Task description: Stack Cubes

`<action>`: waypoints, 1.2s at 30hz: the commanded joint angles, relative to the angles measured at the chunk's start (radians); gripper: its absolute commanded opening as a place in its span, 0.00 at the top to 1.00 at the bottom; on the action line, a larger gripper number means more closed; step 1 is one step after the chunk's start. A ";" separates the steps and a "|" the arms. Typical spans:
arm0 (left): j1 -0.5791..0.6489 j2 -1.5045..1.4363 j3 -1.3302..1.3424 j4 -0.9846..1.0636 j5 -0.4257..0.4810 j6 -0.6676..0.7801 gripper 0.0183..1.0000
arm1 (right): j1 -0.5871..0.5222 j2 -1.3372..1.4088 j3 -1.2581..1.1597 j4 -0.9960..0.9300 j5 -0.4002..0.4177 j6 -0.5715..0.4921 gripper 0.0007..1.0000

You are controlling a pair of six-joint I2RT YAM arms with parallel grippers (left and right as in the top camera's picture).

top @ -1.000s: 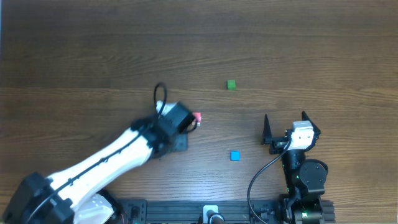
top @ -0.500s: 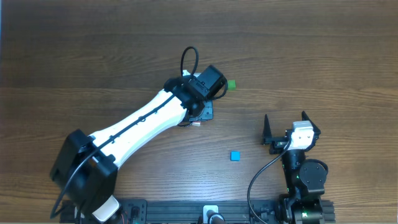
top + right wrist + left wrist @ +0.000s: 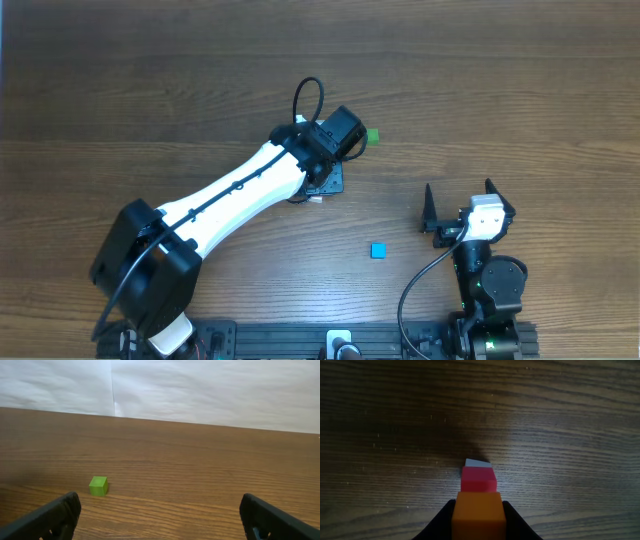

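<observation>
My left gripper [image 3: 479,512] is shut on an orange cube [image 3: 478,519]. Directly beneath it stands a pink cube [image 3: 479,480] on a white cube [image 3: 477,463], all three in one line; I cannot tell if orange touches pink. From above, the left gripper [image 3: 323,184] covers this stack, with a sliver of the white cube [image 3: 315,199] showing under it. A green cube [image 3: 373,135] lies just right of the left wrist, also in the right wrist view [image 3: 98,485]. A blue cube [image 3: 378,250] lies nearer the front. My right gripper [image 3: 459,198] is open near its base.
The brown wooden table [image 3: 520,80] stretches wide to the back and to both sides. A white wall [image 3: 210,390] rises behind the table's far edge. The right fingers [image 3: 65,512] frame open tabletop with the green cube ahead of them.
Over the last second the left arm swung up and to the right, over the pink cube that showed beside it. In the last half second it hardly moved. The right arm stayed still.
</observation>
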 commanded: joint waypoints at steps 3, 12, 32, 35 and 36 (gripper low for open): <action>0.006 0.010 0.023 0.001 0.006 0.015 0.97 | -0.007 -0.007 -0.006 0.002 -0.012 -0.001 0.01; 0.006 0.028 0.023 0.002 0.006 0.014 0.97 | -0.007 -0.007 -0.007 0.002 -0.012 -0.001 0.01; 0.006 0.058 0.023 0.002 0.007 0.014 0.94 | -0.007 -0.007 -0.007 0.002 -0.012 -0.001 0.01; 0.006 0.058 0.023 0.002 0.007 0.014 0.93 | -0.007 -0.007 -0.006 0.002 -0.012 -0.001 0.01; 0.006 0.058 0.023 0.002 0.007 0.014 0.93 | -0.007 -0.007 -0.006 0.002 -0.012 -0.001 0.01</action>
